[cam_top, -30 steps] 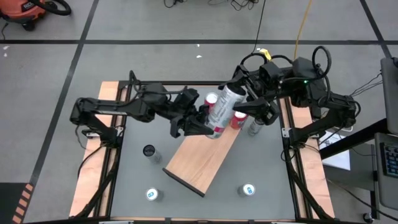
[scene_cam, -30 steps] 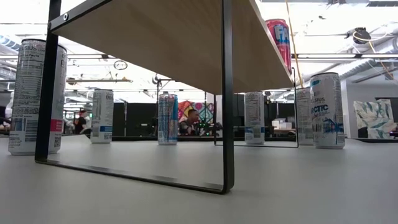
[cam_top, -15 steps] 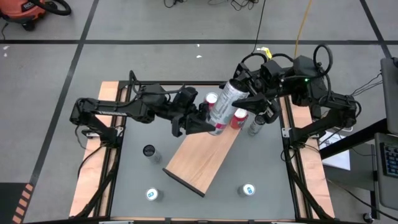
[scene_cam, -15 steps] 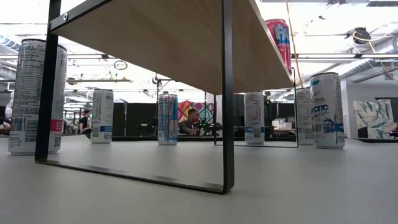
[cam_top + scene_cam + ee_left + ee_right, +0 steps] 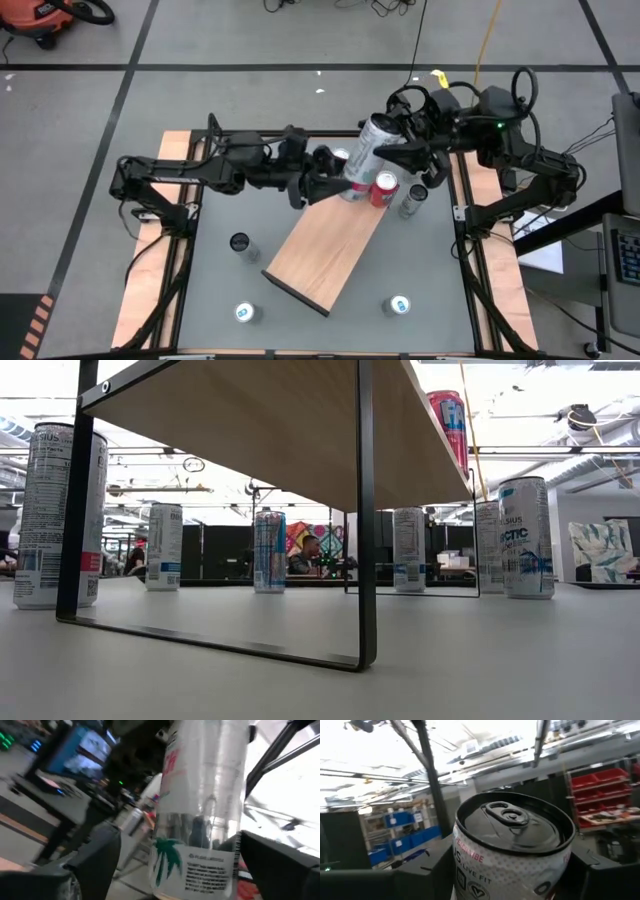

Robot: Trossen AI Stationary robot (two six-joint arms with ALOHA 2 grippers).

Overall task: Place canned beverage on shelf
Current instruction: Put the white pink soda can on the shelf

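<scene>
Cans stand scattered over the grey tabletop (image 5: 420,260) in the high view: at lower left a blue-topped can (image 5: 246,313), above it a dark-topped can (image 5: 239,243), and at lower right another blue-topped can (image 5: 399,305).

Left of centre, the left arm reaches in from the frame's left, and the left gripper (image 5: 325,186) sits just beside the lower end of a tall white can (image 5: 361,158). Its fingers stand apart on either side of that can, as the left wrist view shows, with gaps between them and the can's wall.

At centre lies the shelf (image 5: 325,243), a light wooden board running diagonally from lower left to upper right. The white can hangs tilted above its upper end. A red can (image 5: 384,187) stands on that same end, and a pink-topped can (image 5: 341,157) shows just beside the white one.

Right of centre, the right gripper (image 5: 393,147) is clamped on the white can's top end. A grey can (image 5: 411,201) stands on the tabletop just right of the shelf.
</scene>
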